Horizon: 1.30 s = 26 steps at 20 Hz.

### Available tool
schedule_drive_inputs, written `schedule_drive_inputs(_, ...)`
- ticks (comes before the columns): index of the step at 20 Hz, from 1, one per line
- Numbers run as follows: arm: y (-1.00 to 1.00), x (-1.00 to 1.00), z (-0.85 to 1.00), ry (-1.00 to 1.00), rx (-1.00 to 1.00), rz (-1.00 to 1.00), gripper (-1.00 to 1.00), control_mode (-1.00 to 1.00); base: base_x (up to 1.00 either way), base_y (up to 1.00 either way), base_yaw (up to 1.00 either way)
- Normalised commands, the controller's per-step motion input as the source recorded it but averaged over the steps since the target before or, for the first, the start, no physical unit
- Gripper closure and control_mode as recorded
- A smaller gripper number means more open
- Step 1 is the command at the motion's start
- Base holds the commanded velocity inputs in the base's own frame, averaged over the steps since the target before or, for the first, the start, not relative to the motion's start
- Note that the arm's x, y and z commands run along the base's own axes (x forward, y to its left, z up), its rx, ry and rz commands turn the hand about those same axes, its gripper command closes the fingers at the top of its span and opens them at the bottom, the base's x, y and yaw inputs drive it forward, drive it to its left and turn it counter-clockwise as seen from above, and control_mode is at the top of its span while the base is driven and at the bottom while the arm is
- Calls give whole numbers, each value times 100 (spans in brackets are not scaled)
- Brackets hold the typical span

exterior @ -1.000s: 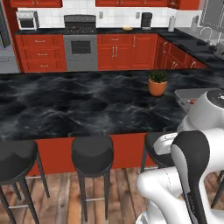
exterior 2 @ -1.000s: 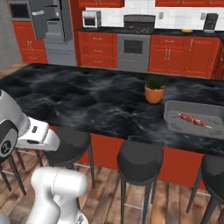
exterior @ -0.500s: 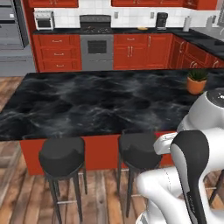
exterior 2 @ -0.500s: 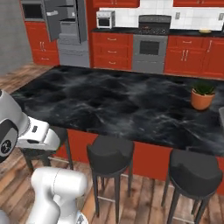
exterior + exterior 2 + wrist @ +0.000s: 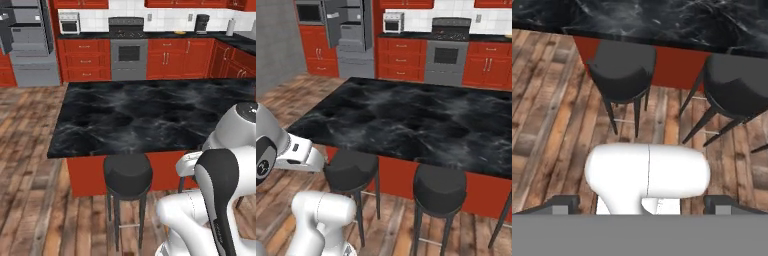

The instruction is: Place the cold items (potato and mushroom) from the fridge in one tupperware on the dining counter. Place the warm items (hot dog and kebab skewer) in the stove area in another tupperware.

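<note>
The gripper [image 5: 647, 202] is spread wide, holding nothing, aimed down at the wood floor [image 5: 542, 120]. Two black stools [image 5: 351, 170] stand against the dining counter [image 5: 145, 115]. Beyond it: the stove [image 5: 129, 47]; the fridge [image 5: 351, 30] stands open at far left.

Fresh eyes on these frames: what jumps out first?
The black marble dining counter dominates the middle of both base views, red panels below and black round stools tucked at its near edge. Behind it runs a wall of red cabinets with a steel oven in the centre, and a grey fridge with its door open at the far left. The gripper hangs low over the wood floor, jaws wide and holding nothing.
</note>
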Motion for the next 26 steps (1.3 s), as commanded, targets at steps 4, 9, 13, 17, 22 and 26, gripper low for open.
schedule_drive_inputs(4,0,0,0,0,0,0,-100,100,0,100,0)
schedule_drive_inputs(9,0,0,0,0,0,0,-100,100,0,100,0)
schedule_drive_inputs(13,0,0,0,0,0,0,-100,100,2,100,0)
schedule_drive_inputs(17,0,0,0,0,0,0,-100,100,16,100,0)
schedule_drive_inputs(22,0,0,0,0,0,0,-100,100,45,100,-2)
schedule_drive_inputs(26,0,0,0,0,0,0,-100,100,78,100,-13)
